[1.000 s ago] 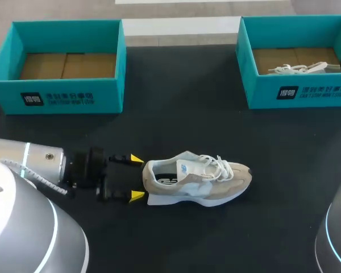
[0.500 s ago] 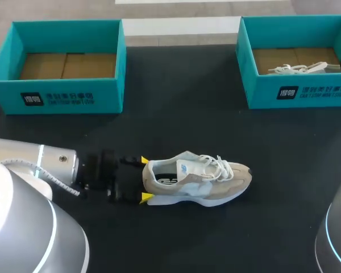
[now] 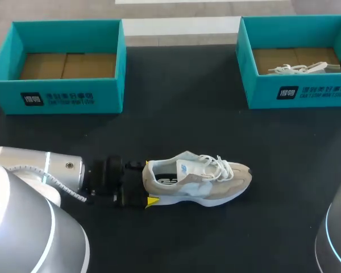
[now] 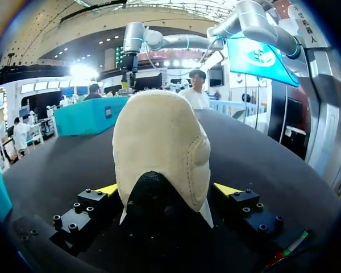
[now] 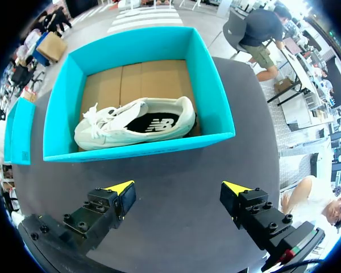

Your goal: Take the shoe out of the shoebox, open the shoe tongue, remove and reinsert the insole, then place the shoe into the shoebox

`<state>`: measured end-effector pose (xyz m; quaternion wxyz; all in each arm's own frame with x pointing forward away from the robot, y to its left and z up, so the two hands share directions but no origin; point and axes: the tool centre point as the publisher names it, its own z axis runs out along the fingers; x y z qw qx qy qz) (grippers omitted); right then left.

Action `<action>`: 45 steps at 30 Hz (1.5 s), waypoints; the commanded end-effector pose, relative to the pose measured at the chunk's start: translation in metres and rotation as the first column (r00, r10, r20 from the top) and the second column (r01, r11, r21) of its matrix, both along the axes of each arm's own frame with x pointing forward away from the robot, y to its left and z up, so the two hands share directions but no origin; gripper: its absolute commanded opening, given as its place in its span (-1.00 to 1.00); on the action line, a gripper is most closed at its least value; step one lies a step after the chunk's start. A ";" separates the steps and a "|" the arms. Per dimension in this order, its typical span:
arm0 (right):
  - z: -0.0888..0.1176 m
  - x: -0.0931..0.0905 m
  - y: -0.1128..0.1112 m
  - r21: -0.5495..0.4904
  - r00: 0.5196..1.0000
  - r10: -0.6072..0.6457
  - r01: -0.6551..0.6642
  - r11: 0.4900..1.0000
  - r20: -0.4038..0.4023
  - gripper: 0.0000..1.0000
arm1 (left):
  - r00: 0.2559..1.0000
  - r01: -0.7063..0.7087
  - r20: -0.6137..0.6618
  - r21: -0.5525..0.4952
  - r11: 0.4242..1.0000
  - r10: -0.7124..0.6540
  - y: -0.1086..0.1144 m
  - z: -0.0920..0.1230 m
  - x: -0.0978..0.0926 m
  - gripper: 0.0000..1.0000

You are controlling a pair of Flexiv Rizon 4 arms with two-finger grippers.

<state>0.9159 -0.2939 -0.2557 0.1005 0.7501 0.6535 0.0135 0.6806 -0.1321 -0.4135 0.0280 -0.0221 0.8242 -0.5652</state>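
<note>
Black table, head view. Left arm came in low from 8 o'clock and lay nearly flat along the table. The right arm was off at 2 o'clock.

Two teal boxes sat at the far edge. The left box at 11 o'clock held only a cardboard liner. The right box at 1 o'clock held a second shoe.

Task shoe was on the table near centre, upright on its sole. Long axis ran 9 to 3, heel at 9, toe at 3, laces loose on top.

Left gripper sat right at the heel, in line with that axis. Its fingers were spread wide and straddled the heel, with the tips just beside it on both sides. No firm squeeze was evident, so I read it as not yet gripping.

Right gripper hung over the table just short of the right box wall, fingers wide and holding nothing, well apart from the task shoe.

The left arm was clearly nearer. My read: a heel pinch comes next, closing across the shoe's short axis. If that squeeze is uneven the toe could swing.
</note>
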 end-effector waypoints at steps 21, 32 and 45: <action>0.000 0.000 0.000 0.000 1.000 -0.001 0.001 1.000 0.001 1.00 | 0.999 -0.031 -0.014 0.002 1.000 0.031 0.001 0.001 0.008 -1.00; 0.000 0.000 0.000 0.000 1.000 -0.001 0.001 1.000 0.001 1.00 | 0.999 -0.037 -0.019 0.015 0.999 0.038 0.003 -0.004 0.009 -1.00; 0.000 0.000 0.000 0.000 1.000 -0.001 0.001 1.000 0.001 1.00 | 0.999 -0.034 -0.023 0.021 0.999 0.034 0.003 -0.006 0.009 -1.00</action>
